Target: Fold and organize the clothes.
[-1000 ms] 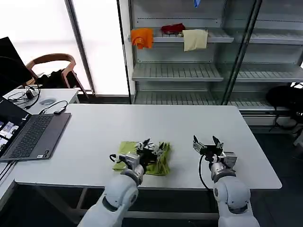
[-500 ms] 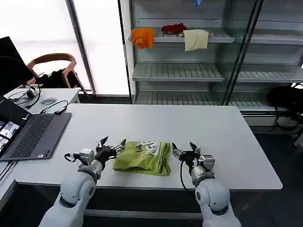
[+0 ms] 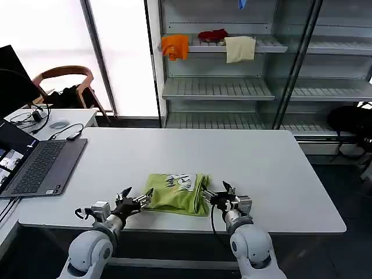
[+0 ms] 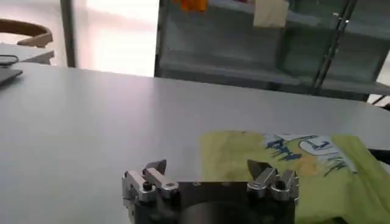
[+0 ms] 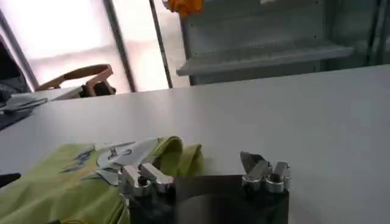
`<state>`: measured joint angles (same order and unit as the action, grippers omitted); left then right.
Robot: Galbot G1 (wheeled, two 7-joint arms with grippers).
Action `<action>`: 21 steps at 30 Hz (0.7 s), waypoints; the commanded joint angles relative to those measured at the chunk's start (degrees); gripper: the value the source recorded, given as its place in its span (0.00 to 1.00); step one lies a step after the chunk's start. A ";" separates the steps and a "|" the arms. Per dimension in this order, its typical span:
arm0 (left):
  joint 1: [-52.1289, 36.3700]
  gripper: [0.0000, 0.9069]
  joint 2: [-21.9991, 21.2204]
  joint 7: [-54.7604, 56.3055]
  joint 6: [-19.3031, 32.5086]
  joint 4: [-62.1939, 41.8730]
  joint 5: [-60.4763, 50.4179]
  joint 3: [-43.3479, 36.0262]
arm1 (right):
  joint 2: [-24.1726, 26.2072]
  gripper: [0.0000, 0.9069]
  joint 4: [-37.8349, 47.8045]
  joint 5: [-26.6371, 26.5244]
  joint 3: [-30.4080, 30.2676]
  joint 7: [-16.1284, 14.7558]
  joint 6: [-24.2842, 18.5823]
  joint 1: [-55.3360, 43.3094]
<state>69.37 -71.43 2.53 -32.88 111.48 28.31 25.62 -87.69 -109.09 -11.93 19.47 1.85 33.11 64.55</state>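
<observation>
The clothes are one lime-green T-shirt (image 3: 174, 195), folded into a small rectangle near the table's front edge, its white printed patch (image 3: 181, 181) facing up. My left gripper (image 3: 138, 196) is open, low over the table at the shirt's left edge. My right gripper (image 3: 215, 193) is open at the shirt's right edge. In the left wrist view the left gripper (image 4: 207, 165) holds nothing and the shirt (image 4: 304, 176) lies just ahead of one finger. In the right wrist view the right gripper (image 5: 189, 164) has the shirt's (image 5: 67, 185) folded edge beside one finger.
An open laptop (image 3: 40, 165) sits on the white table's (image 3: 261, 157) left side. Behind the table, metal shelves (image 3: 218, 87) carry an orange cloth (image 3: 174, 45), a cream cloth (image 3: 239, 49) and a red item (image 3: 212, 35). A chair (image 3: 64, 75) and a side table (image 3: 55, 119) stand far left.
The left gripper left the top of the shirt and came down at its left edge. The right gripper moved left to the shirt's right edge. The shirt now lies flat and folded.
</observation>
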 commanded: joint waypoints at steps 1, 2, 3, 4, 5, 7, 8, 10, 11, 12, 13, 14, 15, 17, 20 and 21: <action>1.07 1.00 -1.85 0.08 0.29 0.07 -2.54 -0.06 | -0.21 1.00 0.11 0.35 -0.80 -0.06 0.06 0.20; 0.53 1.00 -2.05 0.16 0.26 -0.49 -2.54 -0.16 | -0.16 1.00 -0.03 0.33 -0.74 -0.07 0.06 0.28; 0.16 1.00 -2.21 0.36 0.20 -0.81 -2.54 -0.25 | -0.15 1.00 -0.09 0.32 -0.70 -0.09 0.05 0.35; -0.61 1.00 -2.47 0.59 0.16 -1.50 -2.48 -0.42 | -0.14 1.00 -0.18 0.35 -0.61 -0.10 0.05 0.46; -0.99 1.00 -2.73 0.65 0.06 -1.84 -2.21 -0.47 | -0.14 1.00 -0.25 0.34 -0.47 -0.12 0.05 0.57; -1.79 1.00 -3.23 0.70 -0.11 -2.37 -1.64 -0.55 | -0.09 1.00 -0.38 0.38 -0.24 -0.13 0.04 0.76; -1.96 0.87 -3.29 0.70 -0.11 -2.62 -1.42 -0.63 | -0.03 1.00 -0.43 0.39 -0.17 -0.14 0.04 0.79; -2.43 0.72 -3.47 0.67 -0.12 -3.51 -0.51 -0.77 | 0.23 1.00 -0.65 0.40 0.01 -0.13 0.04 0.89; -2.63 0.59 -3.45 0.62 -0.12 -3.69 -0.28 -0.82 | 0.36 1.00 -0.76 0.47 0.14 -0.19 0.04 0.91; -2.74 0.56 -3.47 0.61 -0.12 -4.27 0.38 -0.83 | 0.45 1.00 -0.87 0.57 0.23 -0.20 0.02 0.90; -2.82 0.47 -3.57 0.44 -0.12 -4.83 0.71 -0.75 | 0.53 1.00 -0.94 0.70 0.33 -0.24 0.02 0.91; -2.81 0.42 -3.61 0.38 -0.12 -5.14 1.01 -0.72 | 0.56 1.00 -0.98 0.89 0.48 -0.33 0.02 0.88; -2.80 0.41 -3.64 0.38 -0.13 -5.29 1.88 -0.74 | 0.58 1.00 -0.96 1.24 0.62 -0.50 0.02 0.80; -2.82 0.41 -3.78 0.26 -0.13 -5.80 2.71 -0.79 | 0.60 1.00 -0.93 1.55 0.82 -0.70 0.03 0.67; -2.95 0.41 -4.03 0.28 -0.17 -6.50 4.71 -0.91 | 0.68 1.00 -0.74 1.92 0.84 -0.78 0.02 0.37; -3.00 0.41 -4.22 0.29 -0.16 -6.78 4.88 -0.90 | 0.69 1.00 -0.70 2.09 0.85 -0.77 0.02 0.30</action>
<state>67.05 -74.90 2.84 -33.01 107.17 29.43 24.78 -86.98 -109.94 -10.46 20.36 1.14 33.13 64.97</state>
